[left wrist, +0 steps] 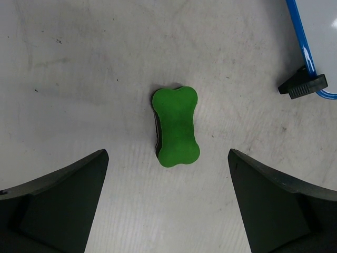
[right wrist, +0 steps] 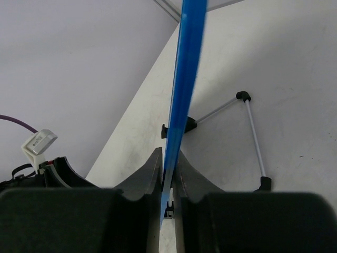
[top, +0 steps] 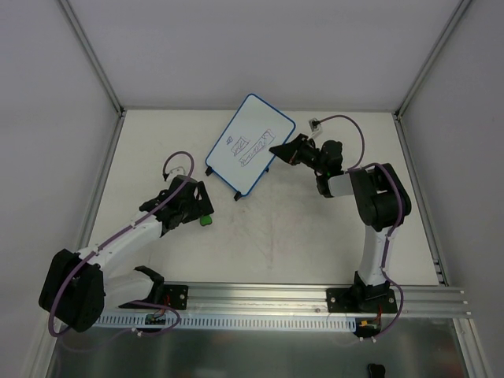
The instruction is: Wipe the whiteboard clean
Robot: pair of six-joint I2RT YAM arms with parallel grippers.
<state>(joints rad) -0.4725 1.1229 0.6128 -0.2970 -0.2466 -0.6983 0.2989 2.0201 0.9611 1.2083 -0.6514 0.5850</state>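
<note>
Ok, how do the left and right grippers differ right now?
The left black two-finger gripper is open, the right black two-finger gripper shut. The left grips nothing, its fingers wide either side of the green bone-shaped eraser on the table; the right clamps the blue rim of the small white rectangular whiteboard. Both have dark fingers.

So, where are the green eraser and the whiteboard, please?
green eraser [left wrist: 176, 126]: left wrist view, middle of its top face.
whiteboard [top: 250, 146]: top external view, centre of its white face.
</note>
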